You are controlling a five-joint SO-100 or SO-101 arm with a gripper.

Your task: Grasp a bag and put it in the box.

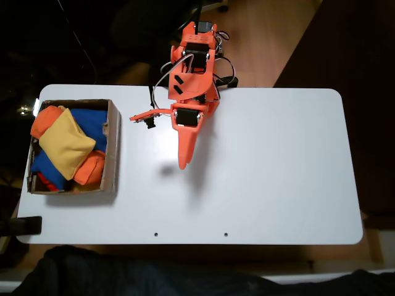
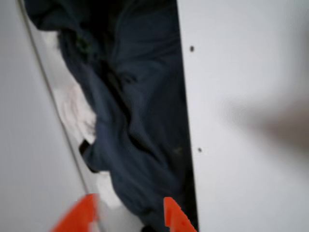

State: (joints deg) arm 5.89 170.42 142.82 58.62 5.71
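1. We see the bag (image 1: 65,148) at frame left of the fixed view, already in the box (image 1: 113,145), lying on blue and orange bags
2. Gripper (image 1: 170,139) above bare table (image 1: 278,160) at centre, fingers spread, holding nothing
3. We'd judge the drop done; lift clear, avoid snagging the box wall
4. White table; dark cloth (image 2: 135,121) past its near edge; wood floor (image 1: 271,37) at upper right
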